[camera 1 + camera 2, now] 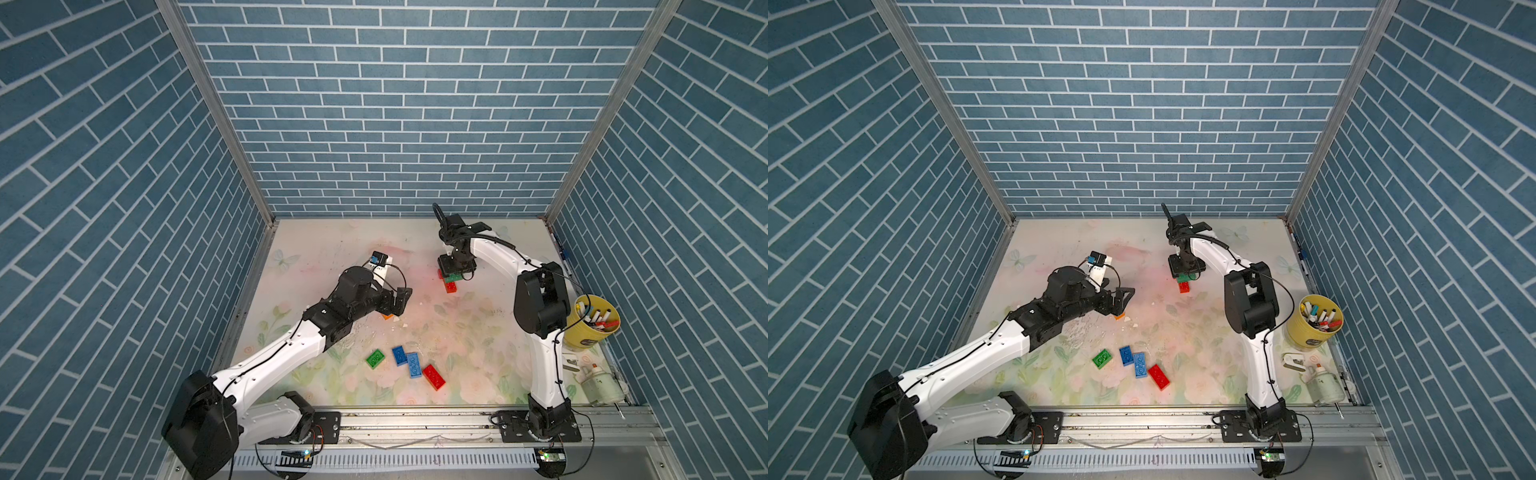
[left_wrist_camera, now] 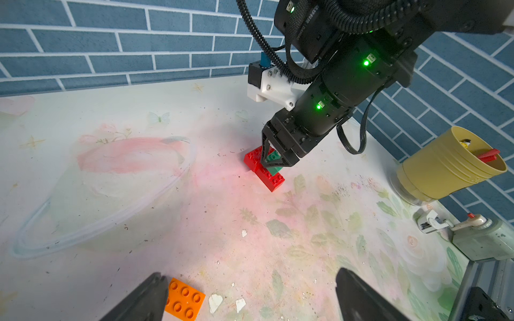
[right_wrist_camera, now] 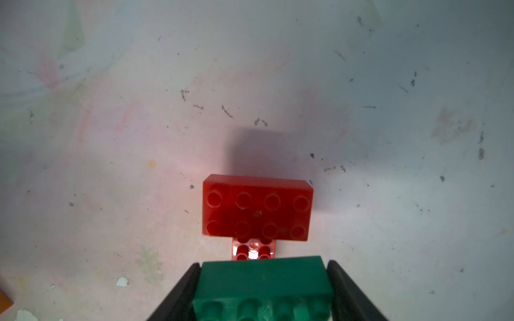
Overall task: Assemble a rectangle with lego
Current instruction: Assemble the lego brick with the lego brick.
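My right gripper (image 1: 456,274) (image 3: 262,264) is shut on a green lego brick (image 3: 261,280) (image 2: 274,164), gripping its two short ends. It holds the brick just over two red bricks (image 2: 264,169) that lie in a T on the table. One red brick (image 3: 257,208) shows fully; the other (image 3: 253,250) is mostly hidden under the green one. I cannot tell whether green touches red. My left gripper (image 1: 401,299) (image 2: 249,273) is open and well above the table. An orange brick (image 2: 183,303) (image 1: 387,316) lies on the table well below its fingers.
Near the front lie a green brick (image 1: 375,358), two blue bricks (image 1: 400,355) (image 1: 412,365) and a red brick (image 1: 434,376). A yellow cup of marker pens (image 1: 595,324) stands at the right edge, with a small mechanical device (image 1: 598,380) in front of it. Brick-pattern walls enclose the table.
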You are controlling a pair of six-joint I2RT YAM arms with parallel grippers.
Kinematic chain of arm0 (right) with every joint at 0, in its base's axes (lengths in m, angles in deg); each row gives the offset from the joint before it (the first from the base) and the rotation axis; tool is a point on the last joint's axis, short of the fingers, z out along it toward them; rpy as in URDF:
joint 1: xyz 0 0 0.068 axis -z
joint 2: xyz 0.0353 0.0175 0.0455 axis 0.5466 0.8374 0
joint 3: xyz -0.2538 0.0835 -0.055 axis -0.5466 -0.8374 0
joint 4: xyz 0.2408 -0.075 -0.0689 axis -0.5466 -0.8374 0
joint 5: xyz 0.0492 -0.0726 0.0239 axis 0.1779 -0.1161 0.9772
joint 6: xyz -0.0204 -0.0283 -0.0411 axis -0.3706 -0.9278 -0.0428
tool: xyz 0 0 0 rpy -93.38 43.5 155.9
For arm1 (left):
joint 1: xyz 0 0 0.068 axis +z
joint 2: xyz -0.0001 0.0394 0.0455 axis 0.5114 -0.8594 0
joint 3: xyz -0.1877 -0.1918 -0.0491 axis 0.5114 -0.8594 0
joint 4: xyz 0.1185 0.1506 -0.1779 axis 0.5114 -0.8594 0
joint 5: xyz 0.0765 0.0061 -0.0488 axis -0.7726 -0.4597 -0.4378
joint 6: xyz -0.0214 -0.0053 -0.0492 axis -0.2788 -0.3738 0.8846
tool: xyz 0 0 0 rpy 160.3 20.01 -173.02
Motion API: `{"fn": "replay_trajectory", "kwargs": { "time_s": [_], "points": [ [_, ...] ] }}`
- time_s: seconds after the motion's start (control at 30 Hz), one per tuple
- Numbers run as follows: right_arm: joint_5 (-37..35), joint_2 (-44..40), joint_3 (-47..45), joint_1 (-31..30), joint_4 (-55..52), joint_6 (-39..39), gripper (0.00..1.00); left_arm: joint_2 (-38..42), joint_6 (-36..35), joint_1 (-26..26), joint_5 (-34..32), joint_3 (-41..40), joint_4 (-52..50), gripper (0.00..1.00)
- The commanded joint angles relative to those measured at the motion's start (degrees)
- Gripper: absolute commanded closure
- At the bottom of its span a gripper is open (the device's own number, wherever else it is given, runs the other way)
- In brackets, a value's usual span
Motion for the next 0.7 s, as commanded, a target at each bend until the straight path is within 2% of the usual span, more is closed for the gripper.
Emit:
{"fn": "replay_trajectory", "kwargs": {
  "time_s": [0.0,0.47,0.67],
  "points": [
    [0.05,1.22,1.64,0.21,-1.23,1.74,0.42,0.56,-0.45,-0.13,0.17,1.42,-0.26,0.00],
    [0.78,5.37,3.89,0.11,-0.64,2.84,0.43,0.58,-0.45,0.03,0.19,1.42,-0.15,0.00],
    [-1.82,5.86,4.16,-0.01,-1.08,2.27,0.43,0.56,-0.45,0.09,0.39,1.42,-0.09,0.00]
  ]
}}
